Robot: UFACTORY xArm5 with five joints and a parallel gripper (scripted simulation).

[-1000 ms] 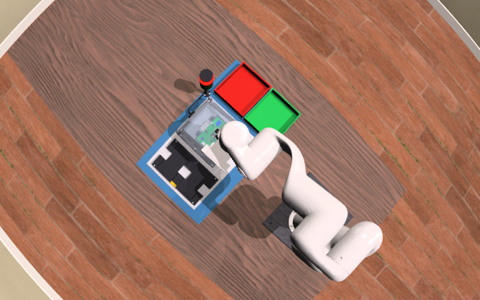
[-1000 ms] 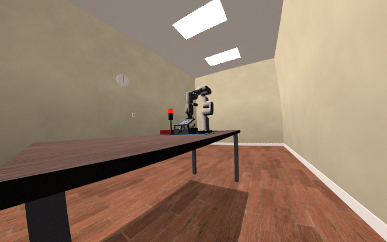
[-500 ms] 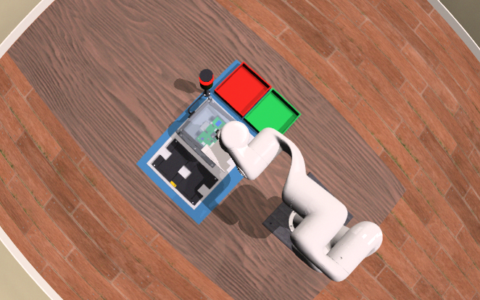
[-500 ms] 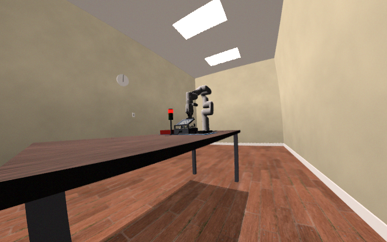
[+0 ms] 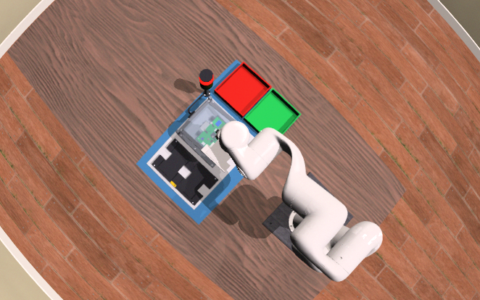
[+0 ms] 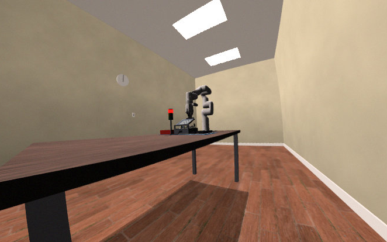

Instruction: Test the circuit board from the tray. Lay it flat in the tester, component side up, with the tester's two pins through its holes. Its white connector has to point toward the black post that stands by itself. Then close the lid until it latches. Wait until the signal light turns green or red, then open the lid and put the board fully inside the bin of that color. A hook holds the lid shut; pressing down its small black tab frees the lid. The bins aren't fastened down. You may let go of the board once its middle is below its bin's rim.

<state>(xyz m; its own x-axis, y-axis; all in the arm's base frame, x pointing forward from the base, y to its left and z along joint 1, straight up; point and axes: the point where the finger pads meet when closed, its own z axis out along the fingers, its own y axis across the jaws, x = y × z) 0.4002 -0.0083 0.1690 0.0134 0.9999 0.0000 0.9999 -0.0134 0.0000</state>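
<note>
Top view, left to right: a black tray (image 5: pixel 183 175) lies lower left on a blue mat (image 5: pixel 200 218) on the counter (image 5: pixel 85 74). Right of it the tester (image 5: pixel 191 128) has its clear lid (image 5: pixel 202 119) raised at a tilt, the green circuit board (image 5: pixel 207 135) showing beneath. The hand (image 6: pixel 189 115), hidden under the wrist, pinches something, seemingly the circuit board. Above, the signal light (image 5: pixel 206 79) glows red; the red bin (image 5: pixel 242 88) and green bin (image 5: pixel 271 111) touch, upper right.

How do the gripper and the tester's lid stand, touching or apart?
Apart. In the exterior view the gripper is at the tester but not shut on the tilted lid, which stays up by itself; in the top view the arm hides the gap.
</note>
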